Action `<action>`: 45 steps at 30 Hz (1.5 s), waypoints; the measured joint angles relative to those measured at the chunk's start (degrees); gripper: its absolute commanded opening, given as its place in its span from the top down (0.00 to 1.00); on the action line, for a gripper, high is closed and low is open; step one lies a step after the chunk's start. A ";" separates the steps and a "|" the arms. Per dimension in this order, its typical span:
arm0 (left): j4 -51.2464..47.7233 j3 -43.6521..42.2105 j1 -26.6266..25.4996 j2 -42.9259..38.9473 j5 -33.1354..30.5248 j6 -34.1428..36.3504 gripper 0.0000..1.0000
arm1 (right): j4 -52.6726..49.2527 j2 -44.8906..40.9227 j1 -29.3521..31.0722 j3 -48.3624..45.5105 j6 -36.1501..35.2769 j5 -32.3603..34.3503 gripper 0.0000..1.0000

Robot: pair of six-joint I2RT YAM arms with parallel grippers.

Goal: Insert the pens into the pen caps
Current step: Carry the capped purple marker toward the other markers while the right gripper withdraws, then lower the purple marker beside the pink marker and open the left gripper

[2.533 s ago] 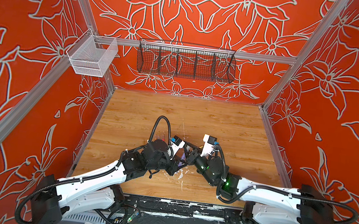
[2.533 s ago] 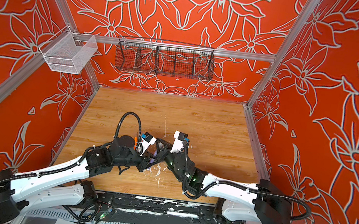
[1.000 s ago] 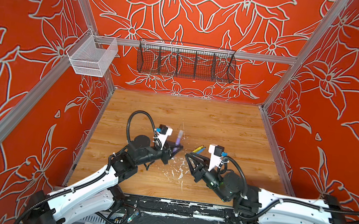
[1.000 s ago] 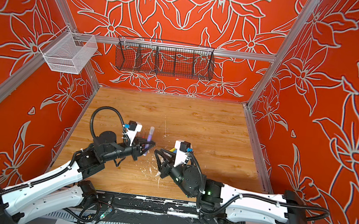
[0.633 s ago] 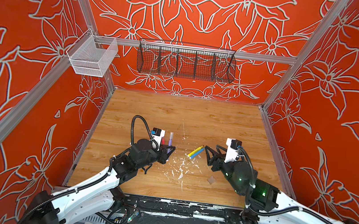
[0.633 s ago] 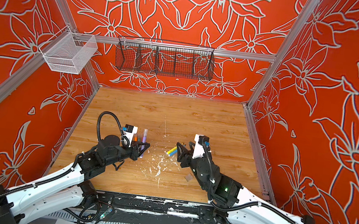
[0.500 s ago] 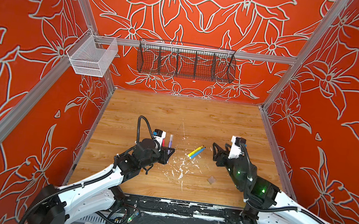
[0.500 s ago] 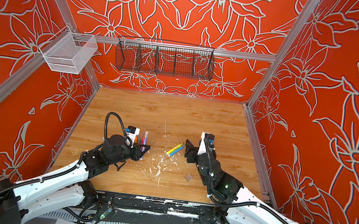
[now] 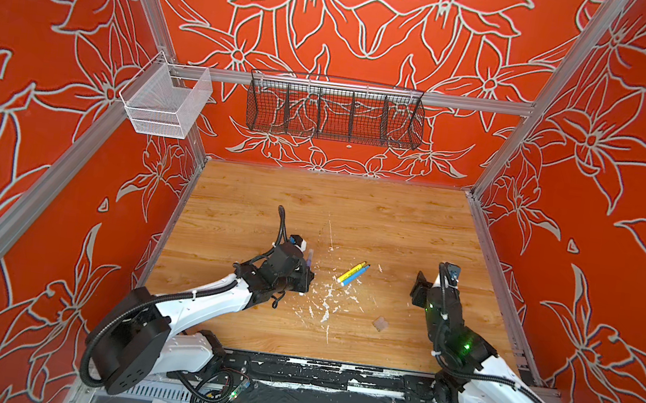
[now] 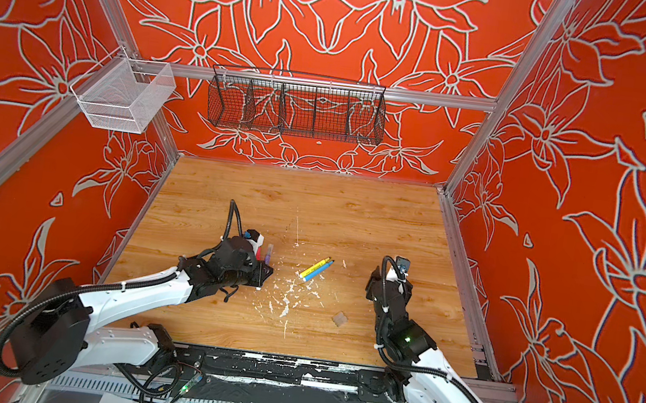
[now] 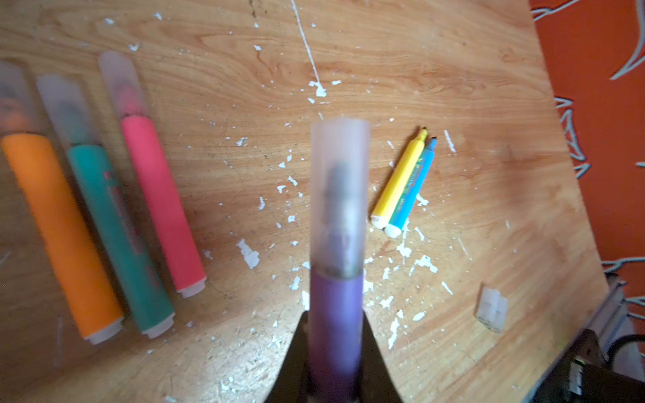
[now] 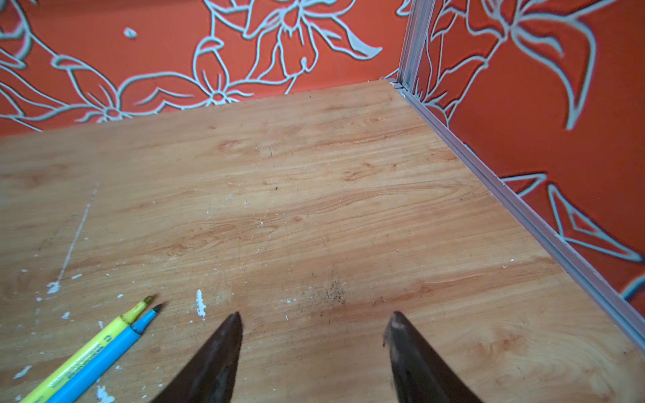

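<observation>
My left gripper [image 11: 334, 319] is shut on the purple pen [image 11: 335, 331], which wears a clear pen cap [image 11: 340, 195] over its tip. Beside it, the orange pen [image 11: 62, 230], green pen [image 11: 118, 233] and pink pen [image 11: 160, 206] lie in a row, each capped. The yellow pen [image 9: 351, 271] and blue pen [image 9: 354, 277] lie uncapped side by side mid-table. Two loose clear pen caps lie side by side nearer the front in a top view [image 9: 380, 324]. My right gripper [image 12: 316, 324] stands open and empty over bare wood, right of the yellow and blue pens.
White paint flecks [image 9: 325, 307] dot the wooden table [image 9: 354, 206]. A black wire basket [image 9: 334, 114] hangs on the back wall and a white mesh basket [image 9: 166, 101] on the left wall. Orange walls close in three sides.
My right gripper has opened and drawn away to the right side of the table. My left gripper has carried the capped purple pen a little back, beside the row of capped pens.
</observation>
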 measured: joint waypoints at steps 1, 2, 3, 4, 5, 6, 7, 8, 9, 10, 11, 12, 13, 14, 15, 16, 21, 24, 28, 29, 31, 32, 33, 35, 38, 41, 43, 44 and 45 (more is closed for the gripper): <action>-0.59 1.01 0.00 1.31 -0.44 0.11 1.00 | -0.07 -1.60 0.00 -0.37 0.09 0.00 0.31; -1.16 2.10 0.00 2.80 -1.03 0.26 1.00 | -0.33 -3.19 -0.02 -0.72 0.28 0.02 0.31; -1.57 3.08 0.00 4.24 -1.55 0.35 1.00 | -0.63 -4.92 -0.07 -0.96 0.61 0.20 0.31; -1.88 3.89 0.00 5.53 -2.19 0.50 1.00 | -0.96 -5.90 -0.09 -1.01 0.96 0.31 0.31; -2.43 4.66 0.00 6.86 -2.84 0.55 1.00 | -1.22 -6.58 -0.09 -1.01 1.31 0.48 0.31; -3.10 5.38 0.00 8.09 -3.72 0.70 1.00 | -1.51 -6.67 -0.09 -1.01 1.55 0.48 0.31; -3.78 6.01 0.00 9.20 -4.59 0.76 1.00 | -1.68 -6.38 -0.11 -1.01 1.68 0.48 0.31; -4.66 6.71 0.00 10.54 -5.97 0.79 1.00 | -1.68 -5.57 -0.13 -0.98 1.81 0.46 0.32; -5.38 7.34 0.00 11.74 -7.41 0.92 1.00 | -1.64 -4.39 -0.13 -0.96 1.90 0.39 0.31; -6.14 7.98 0.00 12.72 -8.63 1.01 1.00 | -1.66 -2.89 -0.13 -0.87 1.99 0.35 0.32; -7.26 8.90 0.00 14.03 -10.19 1.27 1.00 | -1.70 -1.07 -0.13 -0.63 2.03 0.20 0.32; -8.39 9.94 0.00 15.30 -11.61 1.49 1.00 | -1.66 1.09 -0.13 -0.31 2.03 0.04 0.33; -9.35 10.99 0.00 16.39 -12.79 1.64 1.00 | -1.66 2.80 -0.13 0.00 2.05 -0.02 0.33; -10.19 12.20 0.00 17.59 -14.14 1.77 1.00 | -1.68 4.68 -0.13 0.55 2.05 -0.09 0.34; -10.69 13.22 0.00 18.69 -15.37 1.84 1.00 | -1.68 6.40 -0.15 1.09 2.08 -0.15 0.34; -11.02 14.01 0.00 19.58 -16.33 1.90 1.00 | -1.70 7.74 -0.13 1.55 2.10 -0.20 0.34; -12.17 17.46 0.00 24.81 -20.59 2.08 1.00 | -1.57 9.77 -0.13 2.93 2.19 -0.61 0.34; -13.03 19.98 0.00 27.93 -23.02 1.95 1.00 | -1.60 8.74 -0.13 2.93 2.16 -1.20 0.34; -14.16 22.91 0.00 30.49 -25.97 1.03 0.93 | -1.57 6.25 -0.15 2.91 2.16 -1.57 0.33; -14.58 23.19 0.00 30.75 -26.75 0.59 0.92 | -1.57 5.84 -0.15 2.91 2.16 -1.57 0.33; -15.23 23.19 0.00 30.80 -27.85 -0.15 0.88 | -1.57 5.51 -0.15 2.91 2.16 -1.57 0.32; -15.56 23.17 0.00 30.80 -28.28 -0.57 0.85 | -1.57 5.51 -0.15 2.91 2.16 -1.57 0.33; -15.82 23.17 0.00 30.80 -28.61 -0.90 0.82 | -1.57 5.55 -0.15 2.89 2.16 -1.60 0.33; -16.39 23.10 0.00 30.80 -29.27 -1.62 0.78 | -1.57 5.57 -0.15 2.86 2.16 -1.60 0.32; -16.72 23.04 0.00 30.80 -29.75 -2.21 0.77 | -1.57 5.64 -0.13 2.86 2.14 -1.64 0.33; -17.16 23.21 0.00 30.80 -29.75 -2.25 0.77 | -1.55 6.08 -0.13 2.86 2.14 -1.68 0.33; -17.55 23.34 0.00 30.80 -29.75 -2.25 0.77 | -1.57 6.36 -0.13 2.86 2.14 -1.66 0.33; -17.77 23.39 0.00 30.80 -29.75 -2.25 0.77 | -1.57 6.45 -0.15 2.86 2.16 -1.66 0.33; -17.84 23.41 0.00 30.77 -29.73 -2.25 0.77 | -1.57 6.45 -0.15 2.86 2.16 -1.66 0.33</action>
